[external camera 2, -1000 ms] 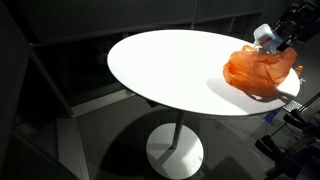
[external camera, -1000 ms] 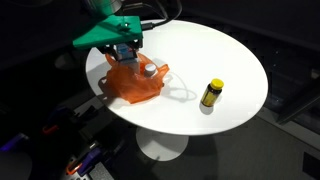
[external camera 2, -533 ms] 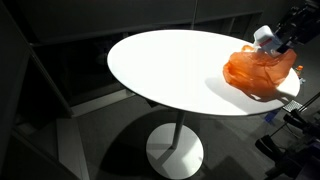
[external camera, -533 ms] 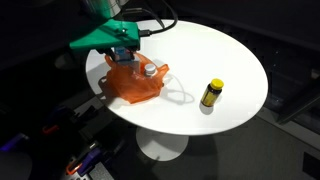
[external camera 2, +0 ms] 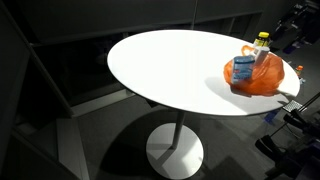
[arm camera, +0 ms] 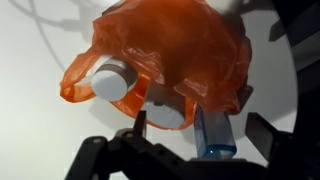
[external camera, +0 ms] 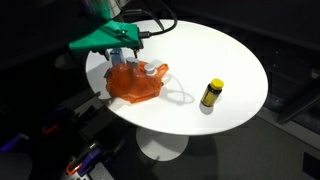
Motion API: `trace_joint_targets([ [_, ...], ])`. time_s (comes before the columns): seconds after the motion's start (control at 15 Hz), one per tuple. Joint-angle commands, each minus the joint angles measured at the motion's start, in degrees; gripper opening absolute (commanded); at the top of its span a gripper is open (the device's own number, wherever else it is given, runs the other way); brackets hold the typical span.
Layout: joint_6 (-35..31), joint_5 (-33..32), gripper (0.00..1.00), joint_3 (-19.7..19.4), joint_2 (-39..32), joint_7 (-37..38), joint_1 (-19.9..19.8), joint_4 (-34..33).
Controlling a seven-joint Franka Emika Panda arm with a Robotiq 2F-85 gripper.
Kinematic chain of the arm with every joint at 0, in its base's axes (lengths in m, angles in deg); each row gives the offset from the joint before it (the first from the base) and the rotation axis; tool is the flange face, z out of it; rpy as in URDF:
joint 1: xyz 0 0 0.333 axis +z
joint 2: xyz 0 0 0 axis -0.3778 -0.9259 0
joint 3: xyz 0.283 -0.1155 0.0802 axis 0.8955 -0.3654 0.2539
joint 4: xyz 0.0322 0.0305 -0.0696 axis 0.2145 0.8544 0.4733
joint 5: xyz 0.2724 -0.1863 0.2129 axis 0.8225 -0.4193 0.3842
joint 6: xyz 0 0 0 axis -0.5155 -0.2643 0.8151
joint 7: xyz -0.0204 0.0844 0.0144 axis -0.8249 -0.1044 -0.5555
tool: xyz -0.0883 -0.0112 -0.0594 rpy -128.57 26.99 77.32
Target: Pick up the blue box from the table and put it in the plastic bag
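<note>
The blue box (arm camera: 212,135) lies with its far end under the rim of the orange plastic bag (arm camera: 170,50) and its near end sticking out between my fingers. My gripper (arm camera: 199,131) is open, with both fingers standing off the box's sides. In an exterior view the blue box (external camera 2: 243,68) sits against the outside of the plastic bag (external camera 2: 265,80). In an exterior view my gripper (external camera: 122,58), on its green mount, hangs just above the plastic bag (external camera: 135,84) near the table's edge.
Two white rounded items (arm camera: 110,80) show through the plastic. A yellow bottle (external camera: 211,94) stands on the round white table (external camera: 220,50) away from the bag, and the yellow bottle (external camera 2: 261,42) shows behind the bag. The table edge (external camera 2: 150,95) drops to dark floor.
My gripper has opened and let go of the blue box. The box has dropped beside the bag, and the bag has sagged lower.
</note>
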Motion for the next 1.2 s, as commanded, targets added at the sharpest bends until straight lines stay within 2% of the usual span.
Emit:
trace_joint_targets([
  [0.0, 0.9, 1.7, 1.0, -0.6, 1.1, -2.7, 0.2, 0.0],
  [0.53, 5.7, 7.0, 1.0, -1.0, 2.4, -14.1, 3.1, -0.1],
  [1.13, 13.9, 4.2, 1.0, 3.8, -3.0, -15.9, 1.8, -6.2],
])
